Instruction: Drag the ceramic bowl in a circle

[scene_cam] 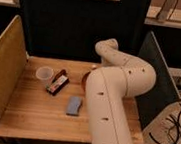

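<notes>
Terracotta ceramic bowl [85,79] shows only as a sliver at the white arm's [113,105] left edge, mid-counter. Somewhere behind that arm sits the claw, hidden, so its state cannot be told. Left on the wooden counter [28,110] stand a translucent cup [44,73], a dark snack packet [57,82] and, nearer, a blue sponge [74,105].

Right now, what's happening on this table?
A white robot arm reaches over the wooden table toward the shallow reddish-brown ceramic bowl, which it mostly hides. Its gripper is behind the arm, out of sight. To the left stand a small translucent white plastic cup, a dark snack packet and a blue sponge.
</notes>
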You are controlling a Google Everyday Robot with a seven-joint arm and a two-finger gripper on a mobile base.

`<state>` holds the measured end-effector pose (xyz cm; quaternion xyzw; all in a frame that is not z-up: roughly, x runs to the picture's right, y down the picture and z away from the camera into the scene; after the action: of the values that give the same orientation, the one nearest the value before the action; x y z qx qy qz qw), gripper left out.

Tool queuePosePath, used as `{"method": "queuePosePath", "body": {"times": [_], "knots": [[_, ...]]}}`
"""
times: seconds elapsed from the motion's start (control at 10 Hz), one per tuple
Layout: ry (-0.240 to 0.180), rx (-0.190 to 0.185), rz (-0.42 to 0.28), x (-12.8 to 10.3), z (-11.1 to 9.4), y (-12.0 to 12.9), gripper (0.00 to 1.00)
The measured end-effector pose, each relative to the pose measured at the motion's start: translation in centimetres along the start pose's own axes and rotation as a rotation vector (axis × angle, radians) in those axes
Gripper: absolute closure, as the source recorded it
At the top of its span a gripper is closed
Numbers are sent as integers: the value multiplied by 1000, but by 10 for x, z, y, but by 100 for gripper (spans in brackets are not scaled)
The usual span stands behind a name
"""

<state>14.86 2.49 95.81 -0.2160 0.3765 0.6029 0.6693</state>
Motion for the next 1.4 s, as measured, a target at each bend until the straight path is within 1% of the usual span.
{"method": "queuePosePath", "body": {"times": [0.1, 0.3, 0.4, 0.6, 0.7, 0.8, 0.9, 1.0, 1.2, 1.3, 1.4], "knots": [[-3, -4, -10, -6, 0, 7, 100], [-9, -16, -63, -15, -2, 33, 100], [-4, -27, -105, -13, -3, 51, 100], [-3, -53, -172, -4, -9, 74, 100], [-2, -69, -194, 5, -14, 80, 100], [-2, -71, -203, 12, -16, 79, 100], [-6, -70, -198, 16, -19, 75, 100], [-11, -66, -165, 23, -21, 61, 100], [-19, -59, -107, 28, -22, 39, 100], [-25, -55, -75, 28, -23, 28, 96], [-34, -59, -51, 26, -25, 18, 85]]}}
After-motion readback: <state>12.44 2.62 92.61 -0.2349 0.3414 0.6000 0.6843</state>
